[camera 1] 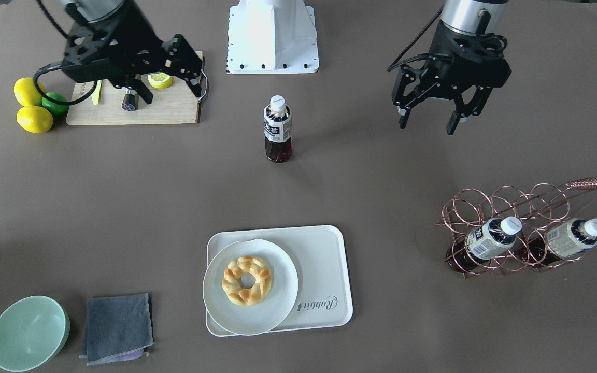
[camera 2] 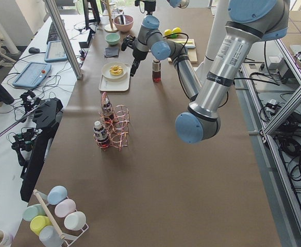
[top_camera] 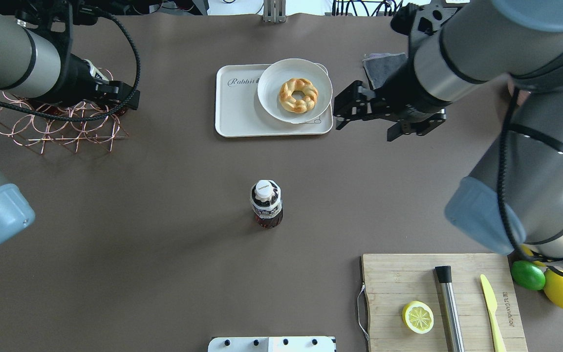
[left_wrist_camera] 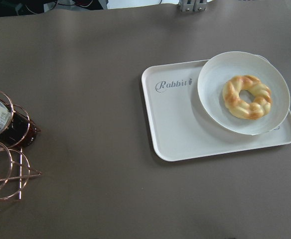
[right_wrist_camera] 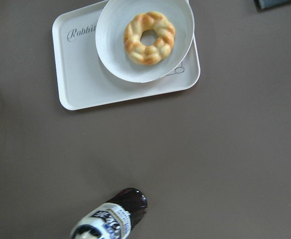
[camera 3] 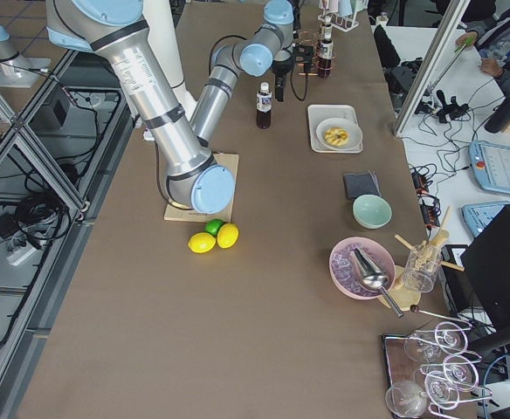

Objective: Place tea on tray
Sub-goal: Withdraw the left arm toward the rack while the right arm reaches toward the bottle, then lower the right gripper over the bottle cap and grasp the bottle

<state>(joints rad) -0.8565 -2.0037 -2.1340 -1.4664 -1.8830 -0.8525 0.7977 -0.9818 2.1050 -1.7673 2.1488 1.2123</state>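
- The tea [camera 1: 278, 129] is seen standing upright near the middle of the table [camera 1: 122, 207], well apart from the tray [camera 1: 324, 269].
- Part of the tray is covered by a plate [camera 1: 221, 311], on which a ring-shaped pastry [camera 1: 246, 280] is laid.
- The left gripper [camera 1: 428, 126] is held in the air, spread and empty.
- The right gripper [camera 1: 171, 90] is likewise raised, spread, with nothing held.

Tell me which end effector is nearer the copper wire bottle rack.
Left. The left end effector hovers by the rack; the right end effector hangs beyond the tray's far side.
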